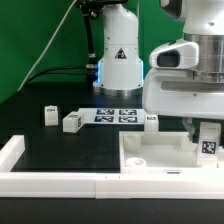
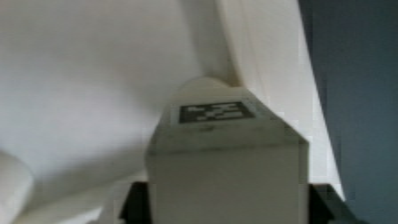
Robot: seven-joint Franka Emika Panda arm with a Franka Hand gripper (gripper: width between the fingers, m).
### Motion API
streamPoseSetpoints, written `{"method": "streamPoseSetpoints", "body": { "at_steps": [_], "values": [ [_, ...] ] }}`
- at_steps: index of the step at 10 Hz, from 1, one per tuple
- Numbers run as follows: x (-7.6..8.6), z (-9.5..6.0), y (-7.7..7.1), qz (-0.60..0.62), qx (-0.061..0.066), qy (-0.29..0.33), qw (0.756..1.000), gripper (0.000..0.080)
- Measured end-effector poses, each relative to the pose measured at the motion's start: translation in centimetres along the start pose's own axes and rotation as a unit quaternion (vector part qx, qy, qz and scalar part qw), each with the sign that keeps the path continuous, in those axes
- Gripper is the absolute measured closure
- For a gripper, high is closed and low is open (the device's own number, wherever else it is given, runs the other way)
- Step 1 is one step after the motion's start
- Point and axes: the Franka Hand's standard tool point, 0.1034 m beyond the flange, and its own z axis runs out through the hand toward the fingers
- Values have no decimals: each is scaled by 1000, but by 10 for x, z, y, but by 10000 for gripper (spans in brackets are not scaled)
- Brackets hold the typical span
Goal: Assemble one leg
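Observation:
My gripper (image 1: 207, 133) is shut on a leg (image 1: 209, 145), a small white block with a marker tag, and holds it upright over the near right corner of the large white slab (image 1: 158, 153). In the wrist view the leg (image 2: 222, 150) fills the middle, its tag facing the camera, with a dark finger (image 2: 135, 206) at each side and the slab's white surface (image 2: 89, 90) behind. I cannot tell whether the leg touches the slab. Three more legs lie on the table: two at the exterior view's left (image 1: 50, 115) (image 1: 71, 122) and one behind the slab (image 1: 151, 120).
The marker board (image 1: 117, 116) lies in front of the arm's base (image 1: 118, 65). Long white border rails (image 1: 55, 182) run along the front and the exterior view's left of the black table. A dark strip of table (image 2: 365, 80) shows beside the slab in the wrist view.

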Motion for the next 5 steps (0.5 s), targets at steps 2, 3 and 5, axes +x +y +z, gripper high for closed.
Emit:
{"method": "streamPoseSetpoints", "body": {
  "at_steps": [2, 3, 5],
  "values": [
    [1, 0, 1, 130, 0, 4, 992, 509],
    [2, -1, 2, 180, 1, 3, 984, 509],
    [3, -1, 4, 292, 7, -2, 956, 509]
  ]
}}
